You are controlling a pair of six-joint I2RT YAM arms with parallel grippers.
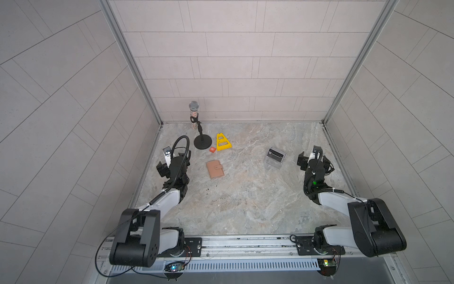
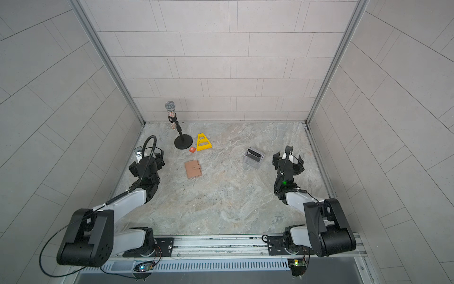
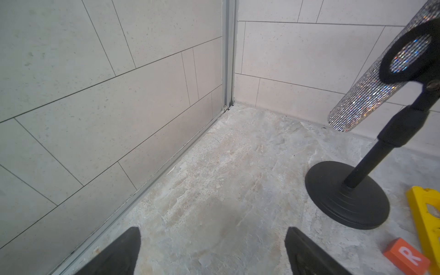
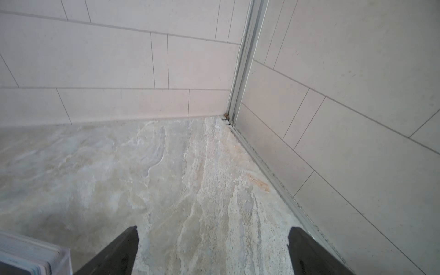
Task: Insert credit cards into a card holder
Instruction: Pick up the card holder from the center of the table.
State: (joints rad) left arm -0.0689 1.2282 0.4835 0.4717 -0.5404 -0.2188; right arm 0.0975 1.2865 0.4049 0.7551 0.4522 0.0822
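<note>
Only the top views show the card holder: it lies closed and flat on the marble table, off to the inner side of the left gripper. That gripper's jaws are spread wide and empty. The left wrist view shows what stands ahead of them to one side: a microphone stand, an orange tile and a yellow frame. The right wrist view catches the credit cards, upright in a clear stand. They sit just outside one jaw of the right gripper, which is likewise released and empty and faces a bare corner.
</note>
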